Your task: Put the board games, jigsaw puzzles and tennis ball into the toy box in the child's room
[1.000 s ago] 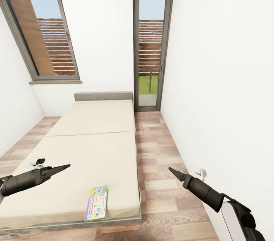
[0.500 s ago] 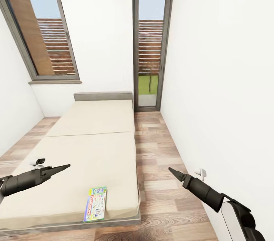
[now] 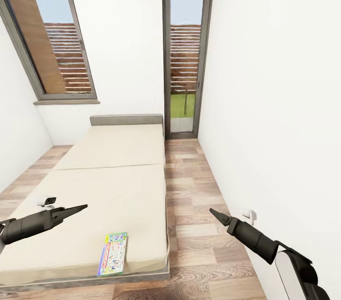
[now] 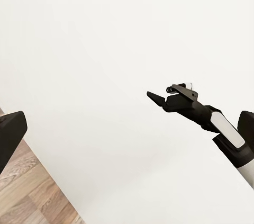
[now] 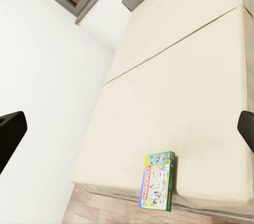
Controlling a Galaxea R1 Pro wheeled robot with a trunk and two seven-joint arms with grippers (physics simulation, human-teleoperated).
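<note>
A colourful board game box [image 3: 112,253] lies flat near the foot edge of the beige bed [image 3: 113,181]; it also shows in the right wrist view [image 5: 157,180]. My left gripper [image 3: 84,206] hangs over the bed's left side, up and to the left of the box and apart from it. My right gripper [image 3: 211,211] hovers over the wooden floor to the right of the bed. Each is open and holds nothing, its fingers [image 5: 9,134] standing wide at the wrist views' edges. The left wrist view looks at the white wall and my right gripper [image 4: 151,95].
The bed runs away from me to a grey headboard [image 3: 127,119] under a window. A glass door [image 3: 185,54] stands at the far end. A strip of wooden floor [image 3: 189,186] runs between bed and right wall. My left gripper's small white wrist camera shows over the bed's left.
The whole picture has slid a little to the left, so the camera has moved. Both arms keep the same pose and the board game stays on the bed.
</note>
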